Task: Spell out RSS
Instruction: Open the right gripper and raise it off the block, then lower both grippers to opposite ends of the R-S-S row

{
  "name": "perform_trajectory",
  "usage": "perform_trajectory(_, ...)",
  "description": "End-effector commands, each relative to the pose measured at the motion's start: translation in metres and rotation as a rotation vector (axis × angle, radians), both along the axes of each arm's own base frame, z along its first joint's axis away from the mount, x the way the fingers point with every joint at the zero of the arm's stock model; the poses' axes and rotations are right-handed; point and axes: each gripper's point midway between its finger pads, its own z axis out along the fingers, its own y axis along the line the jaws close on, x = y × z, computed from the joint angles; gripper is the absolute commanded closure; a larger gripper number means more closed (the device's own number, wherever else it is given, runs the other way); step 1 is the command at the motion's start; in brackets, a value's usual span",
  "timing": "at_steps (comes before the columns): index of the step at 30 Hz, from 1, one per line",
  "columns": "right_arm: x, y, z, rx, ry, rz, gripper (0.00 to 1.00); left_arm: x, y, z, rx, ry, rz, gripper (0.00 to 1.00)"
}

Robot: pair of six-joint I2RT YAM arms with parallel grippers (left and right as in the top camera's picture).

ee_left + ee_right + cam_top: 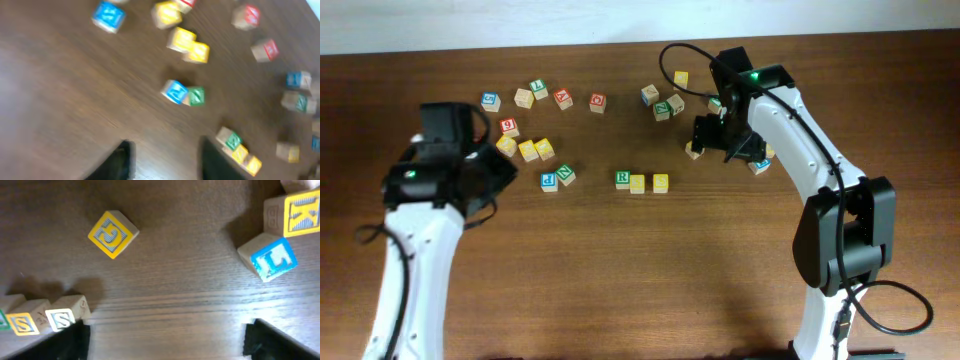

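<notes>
The R cube [623, 179], a yellow S cube [638, 184] and a second S cube [661, 182] are lined up side by side at mid-desk [620, 280]. The left fingers [120, 161] are held apart, empty. The right fingers [280, 342] are spread wide, nothing gripped.
</notes>
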Motion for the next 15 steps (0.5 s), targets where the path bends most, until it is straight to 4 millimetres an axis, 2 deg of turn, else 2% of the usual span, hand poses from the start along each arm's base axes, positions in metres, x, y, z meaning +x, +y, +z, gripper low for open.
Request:
perform_trajectory(1,-0.003,0.008,-0.003,0.033,0.011,0.088,0.41,0.019,-0.048,-0.029,-0.006,0.042,-0.214,0.93)
perform_trajectory(3,-0.006,0.008,-0.006,0.036,0.023,0.096,0.56,0.030,-0.073,-0.050,0.001,0.065,-0.281,0.97)
perform_trajectory(5,-0.009,0.007,-0.010,0.035,0.037,0.095,0.74,0.037,-0.090,-0.067,0.003,0.082,-0.319,1.00)
perform_trajectory(9,-0.016,0.010,-0.028,0.055,0.057,0.097,0.95,0.046,-0.111,-0.103,0.008,0.127,-0.367,1.00)
perform_trajectory(10,-0.018,0.014,-0.035,0.082,0.060,0.101,0.96,0.048,-0.118,-0.113,0.009,0.138,-0.381,1.00)
perform_trajectory(15,-0.021,0.030,-0.054,0.179,0.054,0.112,0.96,0.057,-0.142,-0.138,0.054,0.123,-0.527,1.00)
